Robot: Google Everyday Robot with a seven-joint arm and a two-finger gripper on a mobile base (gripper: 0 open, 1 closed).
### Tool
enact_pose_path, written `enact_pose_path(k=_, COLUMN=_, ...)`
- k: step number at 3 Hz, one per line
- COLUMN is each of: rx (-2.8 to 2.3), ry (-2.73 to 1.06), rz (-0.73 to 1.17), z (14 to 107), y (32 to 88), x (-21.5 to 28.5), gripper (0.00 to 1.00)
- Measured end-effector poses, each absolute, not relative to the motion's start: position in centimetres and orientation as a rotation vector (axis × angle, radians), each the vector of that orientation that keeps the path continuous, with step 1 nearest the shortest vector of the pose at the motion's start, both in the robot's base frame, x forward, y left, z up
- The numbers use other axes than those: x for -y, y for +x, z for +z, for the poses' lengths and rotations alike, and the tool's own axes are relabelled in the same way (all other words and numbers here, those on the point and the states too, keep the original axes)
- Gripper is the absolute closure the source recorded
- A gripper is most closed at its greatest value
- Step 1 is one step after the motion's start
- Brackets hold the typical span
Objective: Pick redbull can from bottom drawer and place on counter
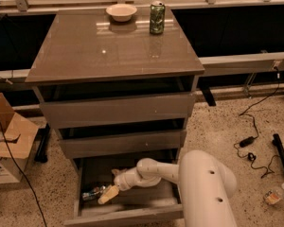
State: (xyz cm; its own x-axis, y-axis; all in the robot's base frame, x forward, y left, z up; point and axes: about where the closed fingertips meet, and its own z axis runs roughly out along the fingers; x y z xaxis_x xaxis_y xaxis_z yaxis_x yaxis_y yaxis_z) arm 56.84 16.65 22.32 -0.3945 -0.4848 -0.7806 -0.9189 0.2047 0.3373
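White arm (157, 170) bent low, pincer (108, 195) inside bottom drawer (128, 216), beside redbull can (92, 193)

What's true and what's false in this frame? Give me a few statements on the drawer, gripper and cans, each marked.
1. The bottom drawer is pulled open. True.
2. The gripper hovers above the counter. False: it is down inside the bottom drawer.
3. The redbull can stands on the counter. False: it lies in the bottom drawer, right beside the gripper.
4. A green can and a bowl sit near the counter's back edge. True.
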Motion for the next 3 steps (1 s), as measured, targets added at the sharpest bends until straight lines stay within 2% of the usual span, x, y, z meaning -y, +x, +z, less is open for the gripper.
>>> enact_pose_path(k=2, rx=-2.037, ry=-1.344, rz=0.944, z=17.9, y=58.9, x=-18.8, gripper=0.0)
enact_pose_path(k=3, rx=-2.131, ry=-1.42, rz=0.924, z=12.9, y=58.8, x=-20.5, gripper=0.03)
